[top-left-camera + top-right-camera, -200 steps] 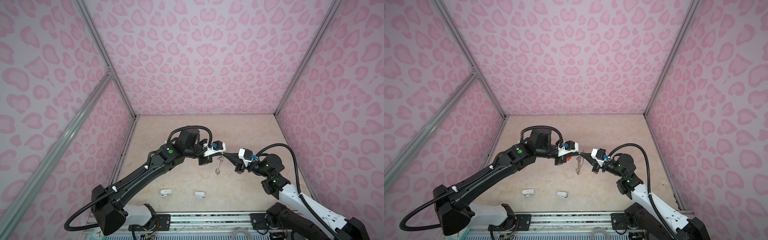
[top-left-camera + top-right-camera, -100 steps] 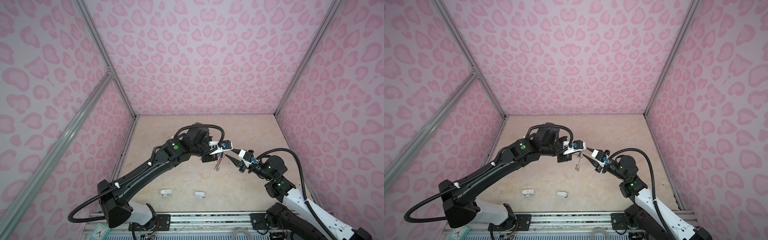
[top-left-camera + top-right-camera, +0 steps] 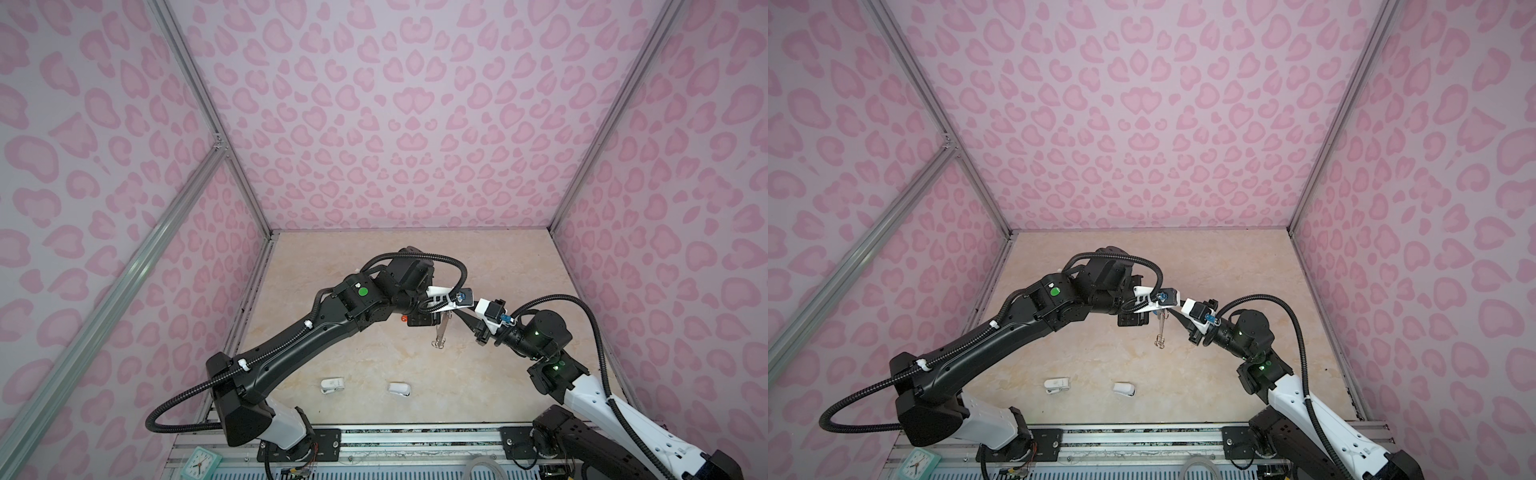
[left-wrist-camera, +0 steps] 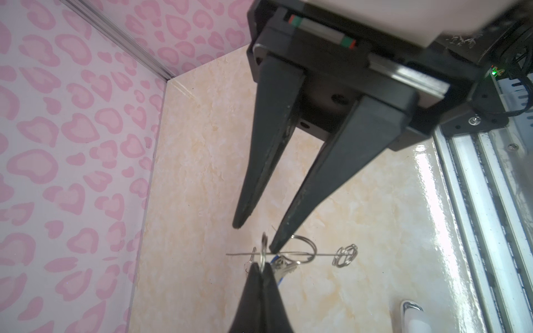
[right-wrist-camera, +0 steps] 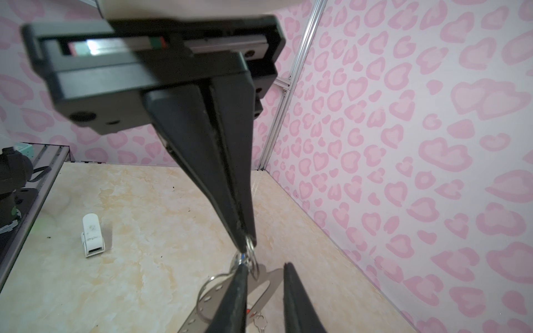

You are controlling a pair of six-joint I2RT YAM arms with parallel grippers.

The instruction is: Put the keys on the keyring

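Now we see the left gripper (image 5: 245, 244) at a different angle than a second ago. Its wrist camera is almost against the right arm's, where a clear gap stood between them before. Its jaws are pressed together on a wire ring of the keyring (image 3: 441, 330). The keyring hangs on edge above the table (image 3: 374, 257), slightly to the 3 o'clock side of centre, about where it hung earlier.

The right gripper (image 4: 255, 237) has its jaws apart and grips nothing. One fingertip (image 4: 274, 246) sits just beside the plate's thin edge; whether it touches we cannot tell. Of the keys (image 4: 285, 264), one silver key with a strip of blue lies against the plate, right next to the pinched ring. Whether it is threaded on we cannot tell.

For room to move, we find the table free from 10 round to 2 o'clock, right up to the pink walls (image 3: 415, 124), while both arms crowd the middle. Two white plastic objects (image 3: 332, 384) lie near the 6 o'clock edge, well apart from the keyring and where they lay before. They are just short of the aluminium rail (image 3: 415, 432).

In the right wrist view one white object carries grey print, too small for us to read. A small green clock (image 3: 199, 461) rests on the rail toward 7 o'clock; its numerals are not legible.
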